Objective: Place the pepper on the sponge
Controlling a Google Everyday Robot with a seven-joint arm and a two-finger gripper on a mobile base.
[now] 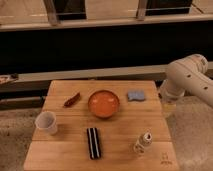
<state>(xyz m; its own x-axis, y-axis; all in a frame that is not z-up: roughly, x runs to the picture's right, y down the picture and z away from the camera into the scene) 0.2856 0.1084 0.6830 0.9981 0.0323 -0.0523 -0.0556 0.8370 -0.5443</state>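
Inspection of the wooden table [125, 131], from where I am standing.

**Task items.** The pepper [71, 99] is lying flat on bare wood in the upper left of the tabletop, tilted on a diagonal. The sponge [136, 95] is lying flat in the upper right. The two are sitting well apart, with the orange bowl [104, 103] resting between them. The pepper is therefore not lying on the sponge, and nothing is showing on top of the sponge.

**Gripper.** Only the white arm [187, 80] is showing, at the right edge of the frame beside the table's upper right corner. The gripper is lying outside the frame, somewhere past that arm, so I cannot tell whether it is wide, narrow or holding anything.

**Reasons, as I am judging them.**
- Each item is sitting with clear wood around it, which is probably leaving room for a grasp without knocking a neighbour.
- The arm is hanging off to the side, so it is not covering anything on the tabletop.

**Count.**
- one pepper
- one sponge
- one bowl
- one pale cup [46, 122], standing upright at the left
- one striped bar [93, 143], lying at lower centre
- one small bottle [143, 142], standing at lower right

That is making six items on the table, plus one arm.
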